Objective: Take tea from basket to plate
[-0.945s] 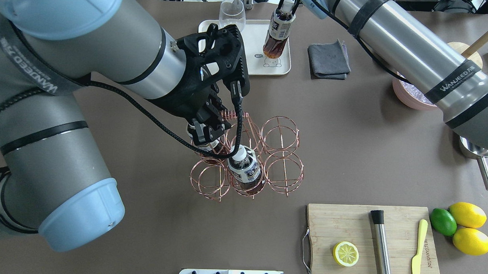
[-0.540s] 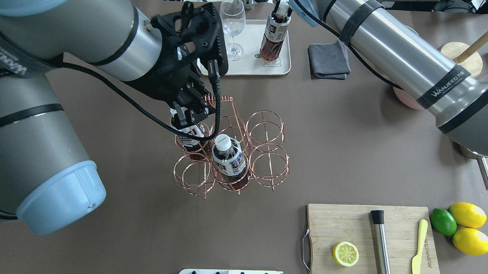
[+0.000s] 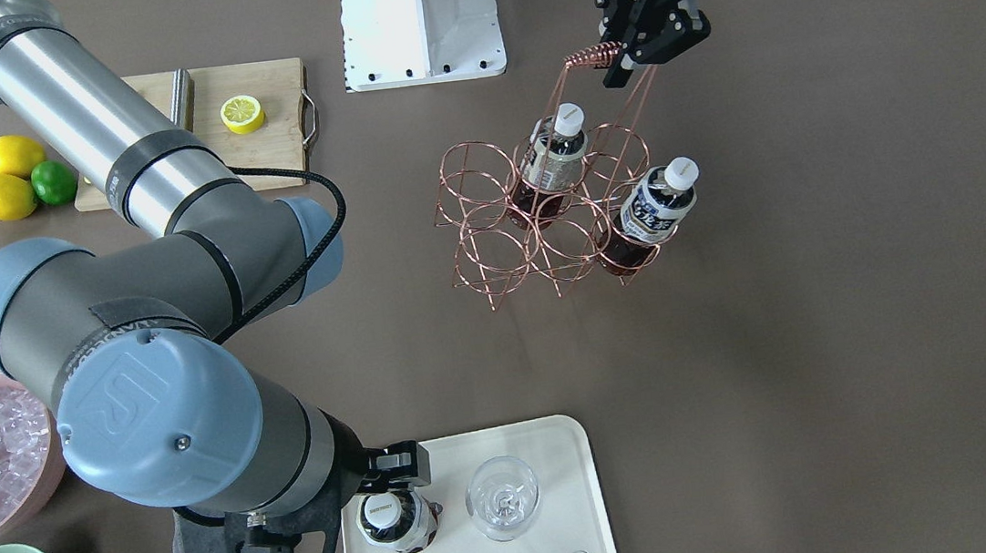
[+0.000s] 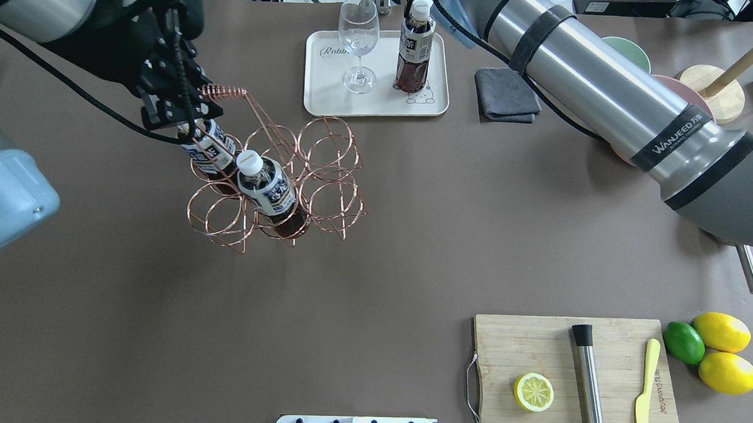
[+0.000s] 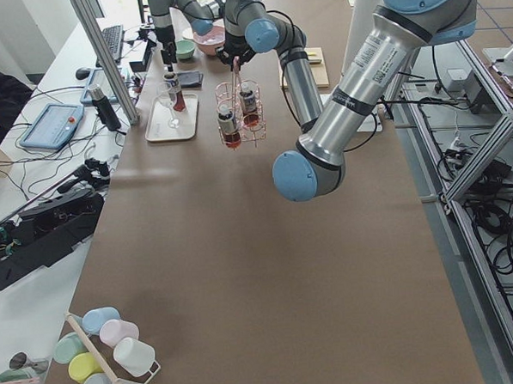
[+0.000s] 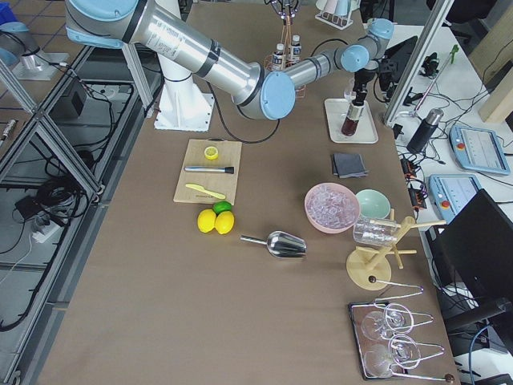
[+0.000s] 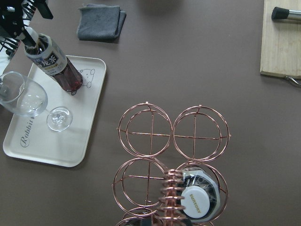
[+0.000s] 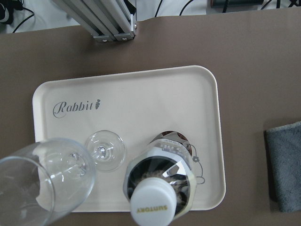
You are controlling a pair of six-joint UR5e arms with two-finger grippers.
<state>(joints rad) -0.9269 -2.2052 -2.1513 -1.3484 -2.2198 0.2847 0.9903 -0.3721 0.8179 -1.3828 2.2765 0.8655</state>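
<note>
Brown desk [image 4: 477,209]. Right end effector [image 7: 26,32] sits at the white cap of a small clear plastic bottle of dark tea [image 4: 411,56]; whether it grips cannot be told. That bottle stands on the cream-white rectangular plate [image 4: 324,91], beside a clear wine glass [image 4: 358,26]. Left end effector [image 3: 637,55] is clamped on the coiled handle of the copper wire basket [image 4: 327,117], well apart from the plate. Its rings hold a second tea bottle [image 4: 269,190] and a third tea bottle [image 4: 214,148].

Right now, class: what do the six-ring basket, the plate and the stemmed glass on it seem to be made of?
The basket: thin metal wire, shiny copper-coloured, judging by its glints and coiled handle. The plate: smooth, cream, low-sheen; probably plastic or melamine, possibly ceramic. The glass: transparent with bright highlights, likely real glass, though clear plastic cannot be excluded.
</note>
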